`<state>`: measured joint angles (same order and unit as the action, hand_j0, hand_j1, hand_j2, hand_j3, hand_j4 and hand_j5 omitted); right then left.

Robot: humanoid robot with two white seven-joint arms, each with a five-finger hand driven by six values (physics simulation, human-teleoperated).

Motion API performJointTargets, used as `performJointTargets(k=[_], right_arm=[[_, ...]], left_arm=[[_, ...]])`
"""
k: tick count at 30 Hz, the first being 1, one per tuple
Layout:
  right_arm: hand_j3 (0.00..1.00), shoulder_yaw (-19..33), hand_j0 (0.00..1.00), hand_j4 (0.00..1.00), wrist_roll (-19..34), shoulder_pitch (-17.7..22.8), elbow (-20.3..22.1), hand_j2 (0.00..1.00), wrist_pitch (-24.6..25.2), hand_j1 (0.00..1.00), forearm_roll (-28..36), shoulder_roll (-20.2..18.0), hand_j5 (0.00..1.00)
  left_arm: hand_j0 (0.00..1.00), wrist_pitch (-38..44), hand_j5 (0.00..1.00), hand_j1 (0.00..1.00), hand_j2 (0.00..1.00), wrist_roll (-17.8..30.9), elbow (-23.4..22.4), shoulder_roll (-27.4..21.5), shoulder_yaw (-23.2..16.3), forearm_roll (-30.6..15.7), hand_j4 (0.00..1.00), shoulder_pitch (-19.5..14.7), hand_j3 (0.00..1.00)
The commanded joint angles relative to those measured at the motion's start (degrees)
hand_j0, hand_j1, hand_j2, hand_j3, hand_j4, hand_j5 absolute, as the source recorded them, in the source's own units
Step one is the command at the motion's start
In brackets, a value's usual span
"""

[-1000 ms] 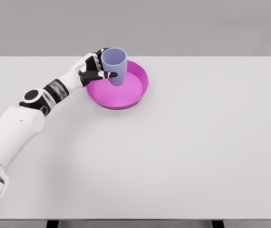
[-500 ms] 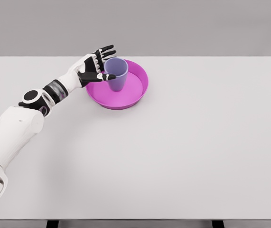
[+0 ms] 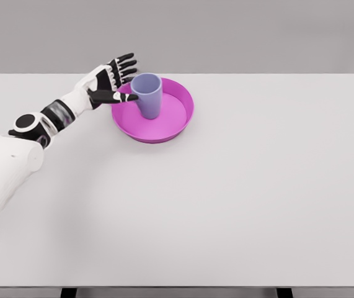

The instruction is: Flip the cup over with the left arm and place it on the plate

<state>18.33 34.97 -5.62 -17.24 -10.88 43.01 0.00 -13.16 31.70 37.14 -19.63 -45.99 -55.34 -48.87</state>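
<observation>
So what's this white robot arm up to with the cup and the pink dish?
The robot is putting a cup onto a plate, and that part looks done. The lilac cup stands upright, mouth up, in the left half of the pink plate on the white table. The left hand is just left of the cup with its fingers spread, holding nothing; its thumb points toward the cup. The right arm is not in the picture.

The cup (image 3: 147, 95) stands upright on the plate (image 3: 178, 118); my left hand (image 3: 110, 82) hovers beside it, fingers spread.
</observation>
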Motion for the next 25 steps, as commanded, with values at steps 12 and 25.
performJointTargets(k=[12,25], right_arm=[[1.00,-0.05,1.00,1.00,0.03,0.00,0.01,1.00,-0.02,1.00,-0.03,0.00,1.00],[1.00,-0.05,1.00,1.00,0.03,0.00,0.01,1.00,-0.02,1.00,-0.03,0.00,1.00]], left_arm=[[1.00,-0.11,1.00,1.00,1.00,3.30,28.68,-25.89,3.45,-3.02,1.00,8.26,1.00],[1.00,-8.19,1.00,1.00,1.00,3.30,49.35,-37.23,12.32,-3.55,1.00,24.26,1.00]])
